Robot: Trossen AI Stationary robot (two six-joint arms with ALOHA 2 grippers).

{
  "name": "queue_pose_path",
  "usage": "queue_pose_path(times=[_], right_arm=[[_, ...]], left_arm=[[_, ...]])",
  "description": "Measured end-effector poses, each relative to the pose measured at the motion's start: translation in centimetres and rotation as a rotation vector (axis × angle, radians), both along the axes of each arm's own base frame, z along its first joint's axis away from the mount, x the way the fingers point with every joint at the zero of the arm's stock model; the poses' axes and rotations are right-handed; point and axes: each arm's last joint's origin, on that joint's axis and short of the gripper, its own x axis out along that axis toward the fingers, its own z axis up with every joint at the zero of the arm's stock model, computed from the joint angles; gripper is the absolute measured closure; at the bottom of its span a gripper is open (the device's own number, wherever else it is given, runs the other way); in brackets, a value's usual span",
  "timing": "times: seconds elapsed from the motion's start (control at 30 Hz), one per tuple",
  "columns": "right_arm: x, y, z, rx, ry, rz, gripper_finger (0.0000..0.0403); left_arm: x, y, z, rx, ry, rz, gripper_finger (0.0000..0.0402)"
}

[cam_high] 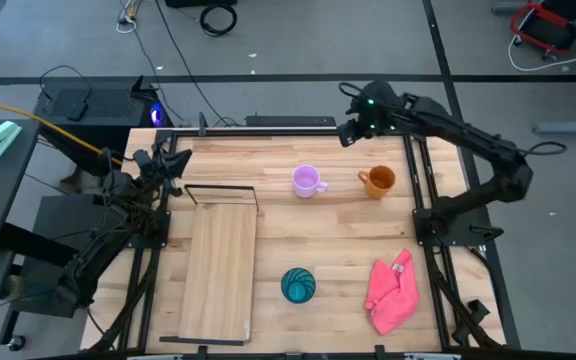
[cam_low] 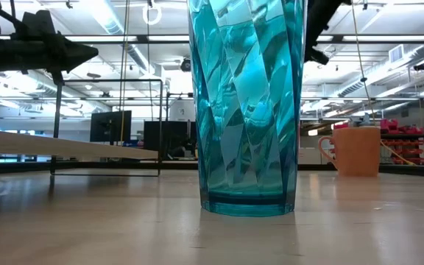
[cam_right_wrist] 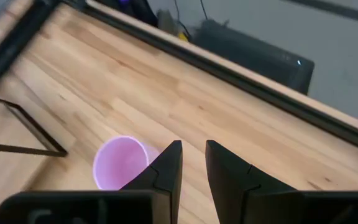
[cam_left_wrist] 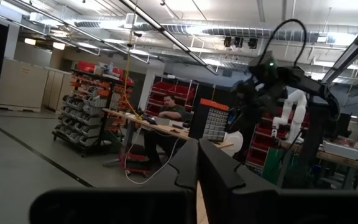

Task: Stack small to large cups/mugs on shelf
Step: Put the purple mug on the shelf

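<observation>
While our right claw (cam_high: 351, 131) hovers upper centre, fingers slightly apart, and the left claw (cam_high: 173, 160) rests together, we judge the lilac mug (cam_high: 308, 181) light, rigid, best pinched at its rim.

You have open tabletop (cam_high: 338, 235) between the shelf (cam_high: 220, 268) and the pink cloth (cam_high: 392, 292), with only the teal cup (cam_high: 298, 285) standing there. The lilac mug (cam_high: 307, 181) and orange mug (cam_high: 378, 181) stand apart, leaving a gap. The shelf's black wire frame (cam_high: 222, 193) rises beside the lilac mug.
</observation>
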Motion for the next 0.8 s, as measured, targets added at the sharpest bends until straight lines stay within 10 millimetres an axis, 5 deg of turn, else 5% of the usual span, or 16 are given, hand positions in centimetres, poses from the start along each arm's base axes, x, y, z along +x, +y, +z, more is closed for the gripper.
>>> queue_pose_path(times=[0.33, 0.8], right_arm=[[3.8, -0.6, -4.0, 0.118, 0.11, 0.134, 0.0323], [8.8, 1.7, -8.2, 0.105, 0.213, 0.35, 0.0323]], left_arm=[[0.0, 0.1, -0.2, -0.021, 0.013, 0.0, 0.038], [0.0, 0.1, -0.2, -0.021, 0.013, 0.0, 0.0381]])
